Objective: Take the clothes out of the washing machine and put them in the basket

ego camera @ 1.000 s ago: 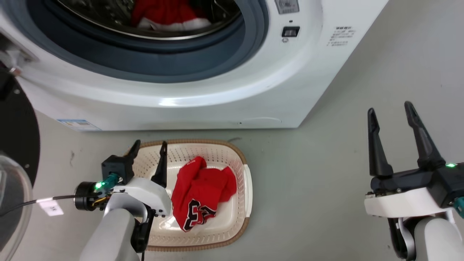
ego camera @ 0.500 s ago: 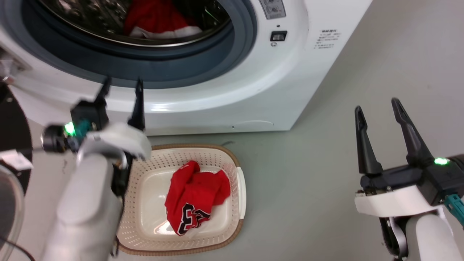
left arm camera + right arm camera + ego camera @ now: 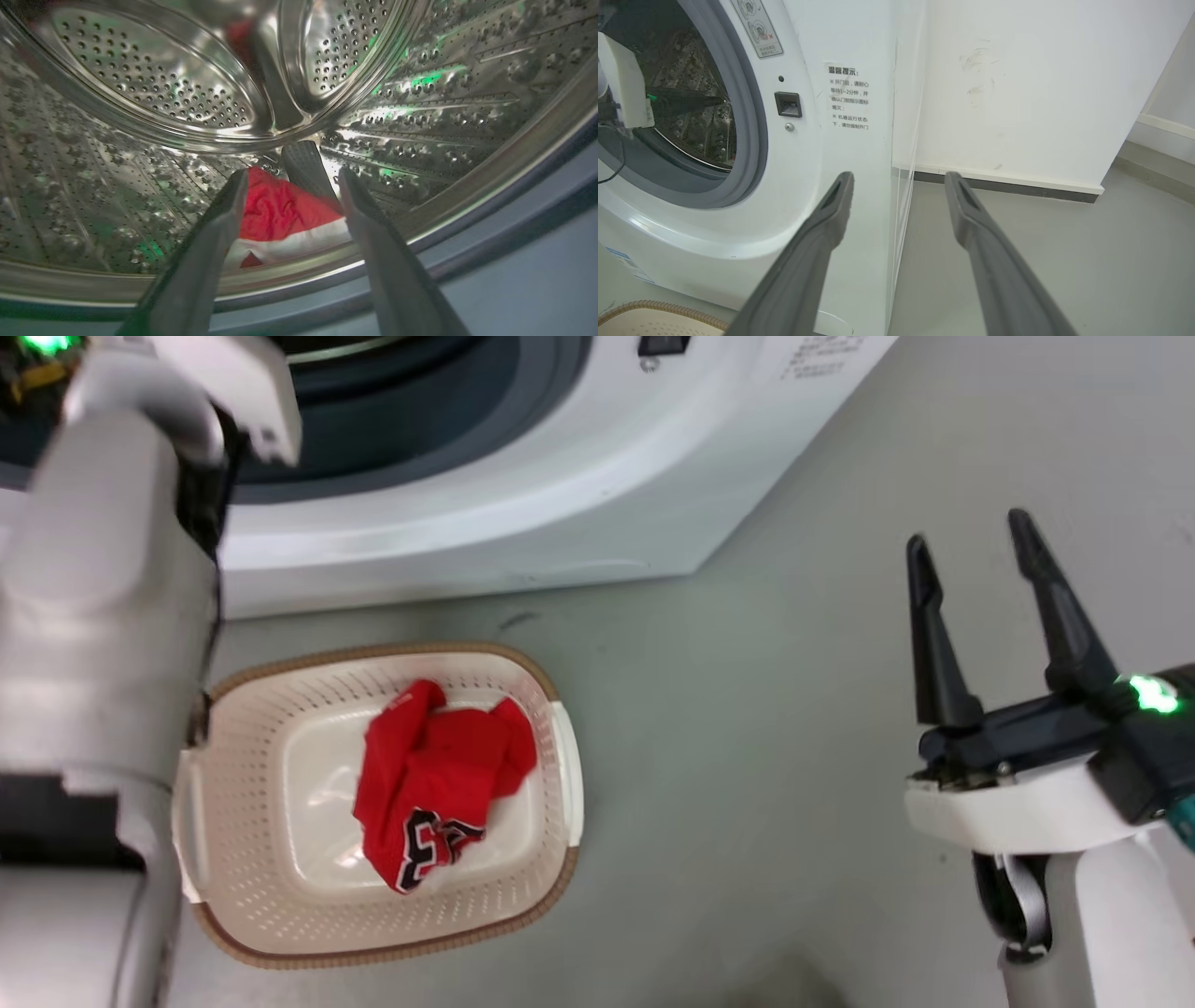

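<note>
The white washing machine (image 3: 523,513) stands open at the top of the head view. In the left wrist view my left gripper (image 3: 293,173) is open at the porthole's lower lip, pointing into the steel drum (image 3: 140,93). One of the clothes, red with a white band (image 3: 285,214), lies on the drum floor beyond the fingertips, apart from them. A red jersey with black numerals (image 3: 429,775) lies crumpled in the cream basket (image 3: 373,651) on the floor before the machine. My right gripper (image 3: 967,528) hangs open and empty over the floor to the right.
My pale left forearm (image 3: 103,597) rises along the basket's left side to the porthole. The grey gasket (image 3: 752,140) rings the opening, and the left wrist (image 3: 621,88) sits inside it. A white wall (image 3: 1017,93) stands right of the machine over grey floor (image 3: 747,756).
My left arm has risen from above the basket up to the porthole, its open fingers now pointing into the drum. The head camera has shifted. The right gripper stays open.
</note>
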